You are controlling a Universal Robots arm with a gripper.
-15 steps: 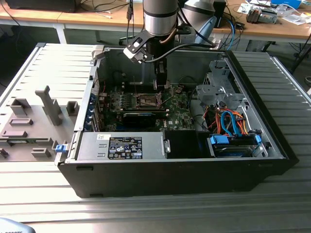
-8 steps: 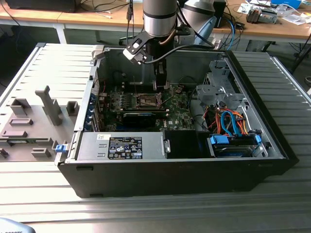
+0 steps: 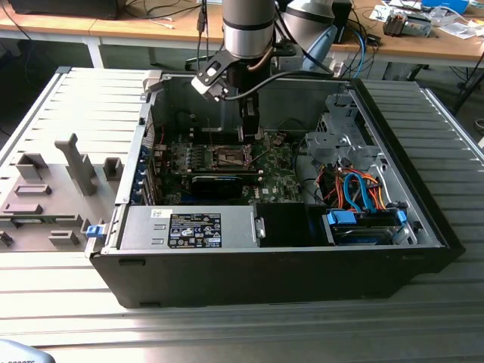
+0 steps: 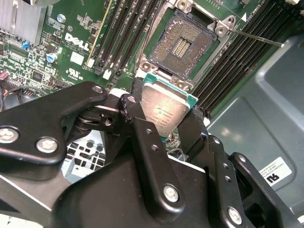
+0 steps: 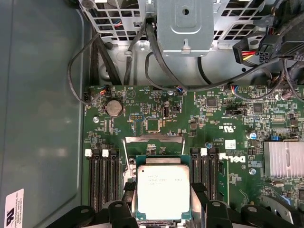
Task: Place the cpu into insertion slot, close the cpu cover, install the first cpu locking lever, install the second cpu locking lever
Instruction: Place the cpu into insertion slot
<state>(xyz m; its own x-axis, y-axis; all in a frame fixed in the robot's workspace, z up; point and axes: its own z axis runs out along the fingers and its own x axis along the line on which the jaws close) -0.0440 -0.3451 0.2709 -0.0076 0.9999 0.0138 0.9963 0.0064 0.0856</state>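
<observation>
Right now my jaws are clamped on the cpu (image 4: 164,111), pinching it by two opposite edges with the metal top showing. I hold it over the motherboard (image 5: 142,114), close to the insertion slot (image 4: 183,45) but apart from it. The slot is bare, contacts exposed. The cpu cover (image 5: 154,138) looks stood up, and one locking lever (image 4: 251,37) sticks out free. My judgement: nothing seated yet, so placing, cover and both levers are all left.
</observation>
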